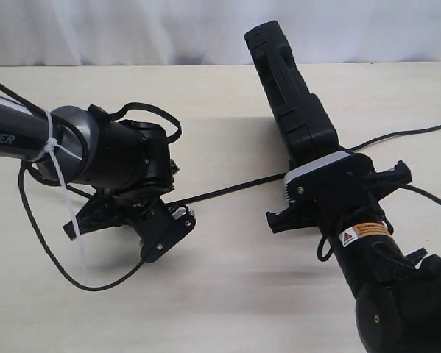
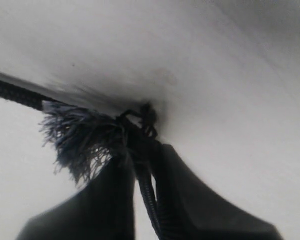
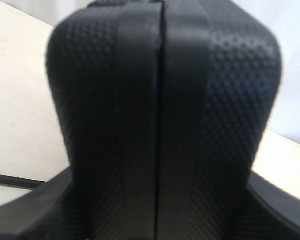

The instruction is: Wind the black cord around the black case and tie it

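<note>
The black case point(image 1: 290, 95) is held up off the table, tilted back toward the far side. My right gripper point(image 1: 314, 151) is shut on its near end; in the right wrist view the case point(image 3: 160, 100) fills the space between the fingers point(image 3: 24, 212). The black cord point(image 1: 235, 190) runs over the table from the case to my left gripper point(image 1: 143, 209). That gripper point(image 2: 142, 150) is shut on the cord just behind its frayed tuft point(image 2: 79, 140), close to the tabletop. A thin black line point(image 1: 404, 134) continues on the case's far side.
The light wooden table point(image 1: 227, 279) carries both arms. The left arm's own thin cable point(image 1: 36, 235) loops over the table at the left. A white curtain point(image 1: 132, 29) hangs behind the table's far edge.
</note>
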`<action>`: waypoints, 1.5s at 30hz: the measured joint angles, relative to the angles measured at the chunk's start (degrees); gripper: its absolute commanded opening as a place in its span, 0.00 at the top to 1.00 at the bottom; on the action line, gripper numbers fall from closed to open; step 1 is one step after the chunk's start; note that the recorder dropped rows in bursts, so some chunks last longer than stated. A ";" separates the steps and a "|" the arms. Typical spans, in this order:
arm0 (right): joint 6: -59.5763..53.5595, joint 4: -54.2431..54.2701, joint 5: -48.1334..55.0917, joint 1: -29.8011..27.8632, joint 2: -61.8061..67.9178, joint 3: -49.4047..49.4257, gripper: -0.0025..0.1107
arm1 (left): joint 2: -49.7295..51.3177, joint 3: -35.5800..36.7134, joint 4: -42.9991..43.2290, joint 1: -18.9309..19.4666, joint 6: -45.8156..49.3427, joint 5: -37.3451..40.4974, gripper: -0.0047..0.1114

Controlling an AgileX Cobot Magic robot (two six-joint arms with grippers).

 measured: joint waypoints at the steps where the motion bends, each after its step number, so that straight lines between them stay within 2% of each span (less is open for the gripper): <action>1: 0.00 0.00 0.00 0.00 0.00 0.00 0.94 | 0.00 0.00 0.00 0.00 0.00 0.00 0.96; 17: 0.00 -0.08 0.04 0.00 0.00 0.00 0.94 | 0.00 0.00 -1.48 0.03 0.00 -0.49 0.95; 20: -0.05 -0.08 0.04 0.00 0.00 0.00 0.94 | 0.00 0.04 -3.00 0.13 0.00 -2.12 0.87; 24: -0.05 -0.08 0.04 0.00 0.00 0.00 0.94 | 0.00 0.04 -4.02 0.13 -2.23 -5.01 0.64; 27: -0.14 -0.08 0.04 0.00 0.00 0.00 0.94 | 0.00 0.04 -4.14 0.13 -8.58 -8.55 0.52; 30: -0.14 -0.08 0.14 0.00 0.00 0.00 0.94 | 0.00 0.04 -4.14 0.13 -13.86 -10.86 0.52; 35: -0.14 -0.08 0.26 0.00 0.00 0.00 0.94 | 0.00 0.04 -3.15 0.13 -20.69 -9.96 0.52; 40: -0.14 -0.08 0.51 0.00 -0.10 0.00 0.94 | 0.00 -5.13 5.37 -0.08 -40.43 3.38 0.52; 45: -0.14 -0.08 0.51 0.00 -0.10 0.00 0.94 | 0.08 -14.73 8.33 -0.08 -68.62 12.17 0.52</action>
